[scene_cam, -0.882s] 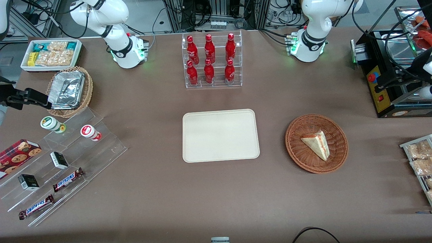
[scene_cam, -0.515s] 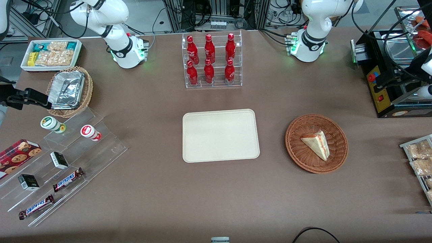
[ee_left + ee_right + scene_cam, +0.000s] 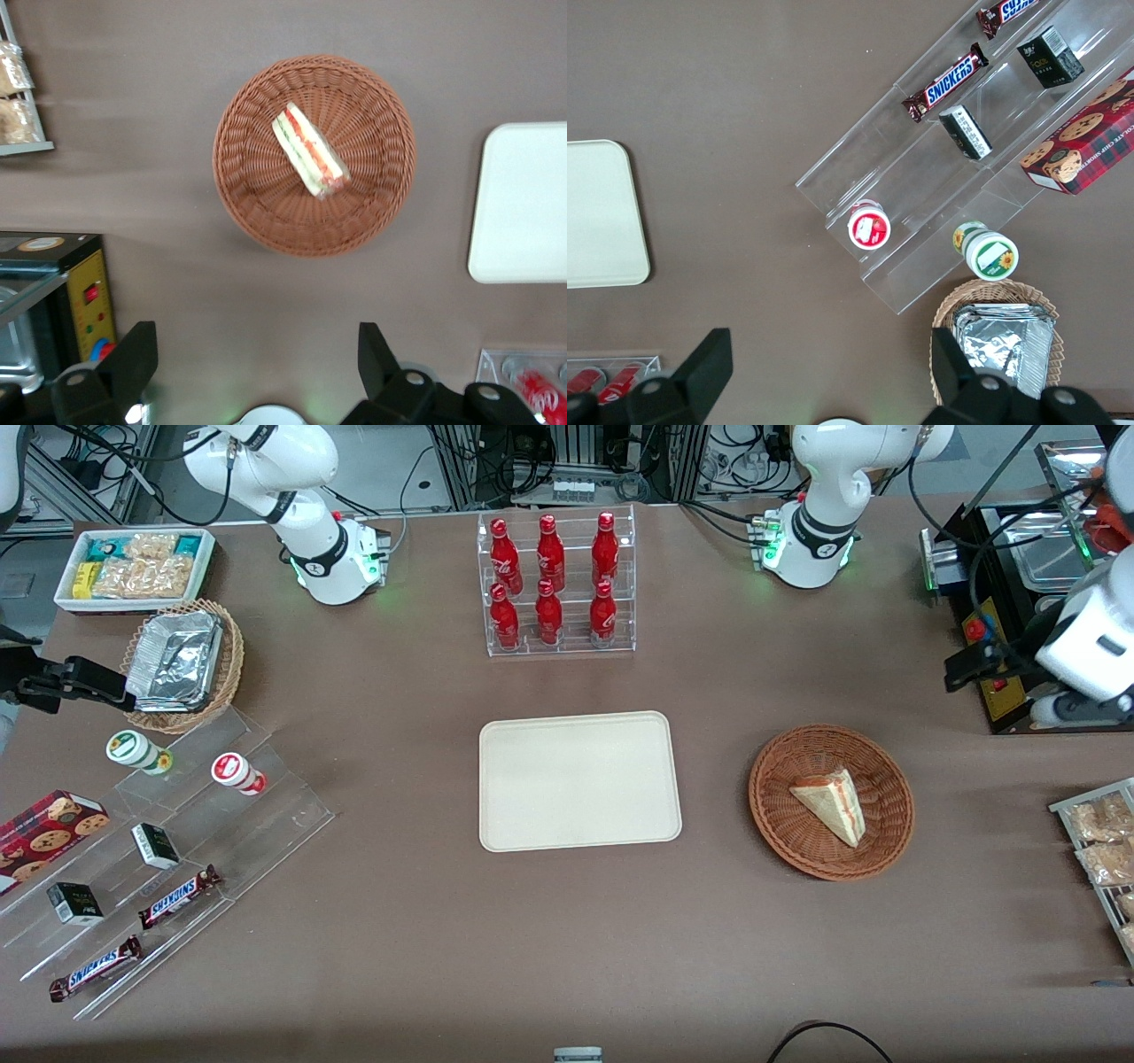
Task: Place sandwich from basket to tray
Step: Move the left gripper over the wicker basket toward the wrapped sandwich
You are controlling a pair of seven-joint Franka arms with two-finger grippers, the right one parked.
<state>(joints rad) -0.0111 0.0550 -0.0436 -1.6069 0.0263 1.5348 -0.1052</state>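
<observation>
End effector [image 3: 252, 363]: fingers [image 3: 133, 354] spread wide, nothing between them, held high above the bench [image 3: 425, 957] w/ the camera looking straight down. In the front view the end effector [image 3: 961, 669] sits at the working arm's end of the bench, above the bench surface next to a black control box [image 3: 1001, 682], farther from the front camera than the basket [image 3: 802, 846] and clear of it.

Sandwich [image 3: 830, 804]: lies on its side in the basket approx. at centre, red and green filling layers visible along the cut edge [image 3: 310, 164] in the wrist view. No contact w/ the end effector.

Basket [image 3: 257, 212]: round brown wicker, on the bench beside the tray [image 3: 580, 781], apart from it, toward the working arm's end.

Tray: cream, rectangular, flat on the bench near mid-bench, surface bare. A clear rack of red bottles [image 3: 554, 584] stands farther from the front camera than the tray.
</observation>
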